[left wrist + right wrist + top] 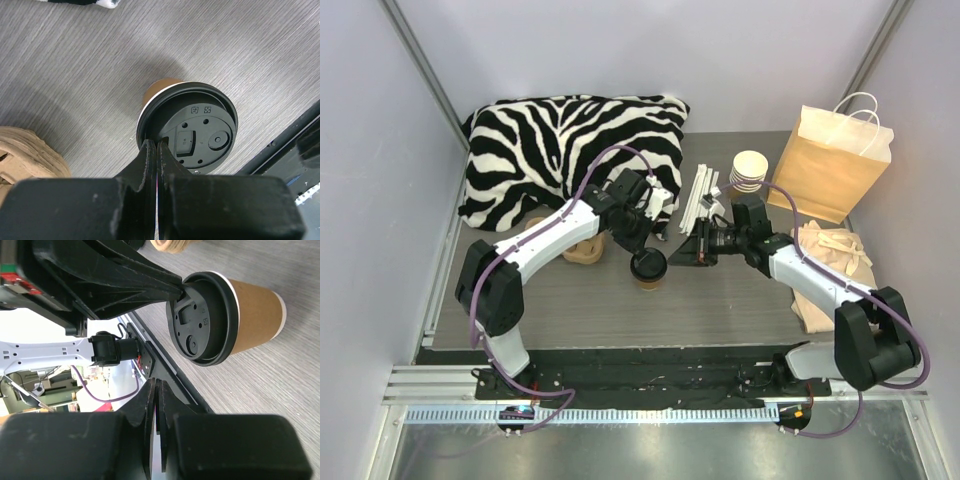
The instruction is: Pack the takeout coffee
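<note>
Both arms reach in from the near edge toward the middle of the table (720,300). The coffee (648,267) stands upright there on the bare wood-grain surface, its black lid on. It sits between the two pincers, well short of the bag.

The left pincer (156,150) has its fingers pressed together with nothing between them. Its tip rests against the lid's rim on the side nearest the left arm. The right pincer (155,385) is also together and grips nothing. It hangs just right of the coffee, clear of it, pointing toward the lid.

A tan pulp carrier (585,253) lies under the left forearm, left of the coffee and near it. On the right side a tan cloth (840,255) lies beneath the right arm.

Farther back, a bundle of white sticks (700,195) lies behind the pincers. Just right of it stands a stack of lidless cups (750,168). A brown paper bag (825,165) with white handles stands at the far right. A zebra-striped pillow (570,150) fills the far left corner.
</note>
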Available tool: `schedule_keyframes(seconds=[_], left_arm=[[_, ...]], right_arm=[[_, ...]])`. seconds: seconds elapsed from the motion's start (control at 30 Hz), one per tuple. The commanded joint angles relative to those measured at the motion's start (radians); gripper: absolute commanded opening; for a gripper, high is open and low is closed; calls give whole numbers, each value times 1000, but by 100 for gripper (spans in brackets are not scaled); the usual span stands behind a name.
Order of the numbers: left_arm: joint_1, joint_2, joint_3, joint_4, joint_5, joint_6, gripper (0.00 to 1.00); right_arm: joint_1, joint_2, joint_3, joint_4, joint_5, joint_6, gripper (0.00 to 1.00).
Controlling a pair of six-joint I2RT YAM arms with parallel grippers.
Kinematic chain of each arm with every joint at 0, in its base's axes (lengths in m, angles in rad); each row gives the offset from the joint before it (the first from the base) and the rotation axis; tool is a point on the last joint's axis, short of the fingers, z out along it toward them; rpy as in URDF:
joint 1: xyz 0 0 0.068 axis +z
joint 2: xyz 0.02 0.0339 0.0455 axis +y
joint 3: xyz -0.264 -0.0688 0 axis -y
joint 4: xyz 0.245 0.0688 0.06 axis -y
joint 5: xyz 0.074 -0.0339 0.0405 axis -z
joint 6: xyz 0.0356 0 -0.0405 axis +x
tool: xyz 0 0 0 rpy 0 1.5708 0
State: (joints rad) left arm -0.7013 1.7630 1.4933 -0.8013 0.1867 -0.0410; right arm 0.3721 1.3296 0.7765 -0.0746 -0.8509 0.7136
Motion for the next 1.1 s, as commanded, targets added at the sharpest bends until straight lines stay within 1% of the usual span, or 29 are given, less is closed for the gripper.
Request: schedule_keyframes(seconds=[0.0,0.23,0.4,0.53,0.8,1.07], left_arm=[[5,3,-22,27,19,3,0],[10,3,-44,31,20,3,0],[11,9,-39,30,23,3,0],[11,9,-39,27,25,4,0],[11,0,-44,22,33,4,0],[11,0,-51,22,36,9,0]], right_arm=[[28,26,-16,131,-4,61,10],[85,98,-14,236,9,115,7],[93,163,-5,317,6,165,6],[94,194,-2,320,4,168,6],[94,263,-68,365,16,198,4],[74,292,-85,309,7,182,2]])
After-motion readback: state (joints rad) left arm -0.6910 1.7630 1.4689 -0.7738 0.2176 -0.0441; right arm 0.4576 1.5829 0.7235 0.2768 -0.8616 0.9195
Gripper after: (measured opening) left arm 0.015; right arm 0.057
